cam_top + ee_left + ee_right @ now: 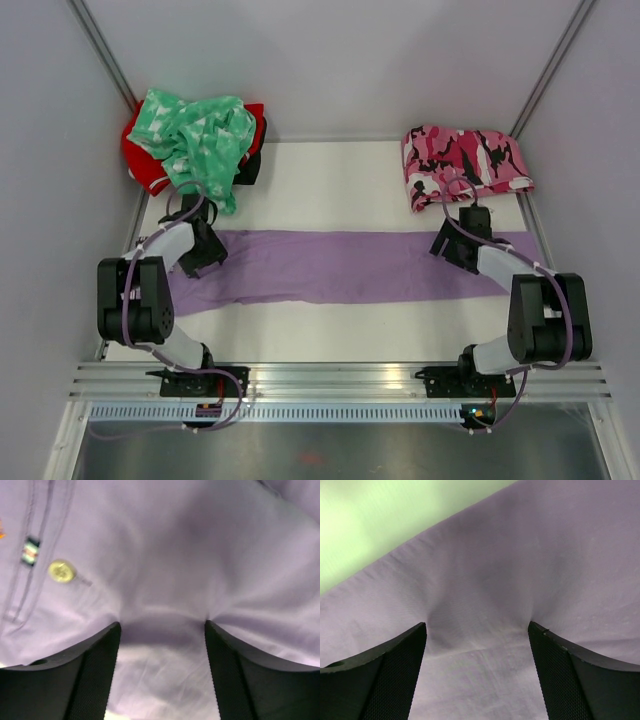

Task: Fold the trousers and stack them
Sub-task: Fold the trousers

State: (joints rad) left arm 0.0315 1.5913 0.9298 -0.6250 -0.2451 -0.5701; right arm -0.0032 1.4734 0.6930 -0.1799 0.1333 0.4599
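Lilac cloth runs as one long band across the middle of the top view. The trousers lie flat on the table, with their long axis going from the left side of the frame to the right.

I have one arm at each end of that axis. The left gripper sits on the left end of the band and the right gripper well in from the right end. The right one is nearer the middle, and each is directly over the band, so the cloth lies below the fingers rather than off to one side.

Both grippers have their jaws spread wide and hold nothing. In each wrist view the two dark fingertips press down on the cloth, which puckers into a shallow dip between them.

In the upper left of the left wrist view I see a button and a small striped tag, so I take the left end for the waist. The right wrist view shows plain cloth, its edge running diagonally, with bare surface in the upper left corner. I take that end for the legs.

As I read it, the next move is a pinch with the right gripper, which then opens again. The camo garment lies just above the right gripper in the top view, and the green garment lies above the left. Both are clear of the band.
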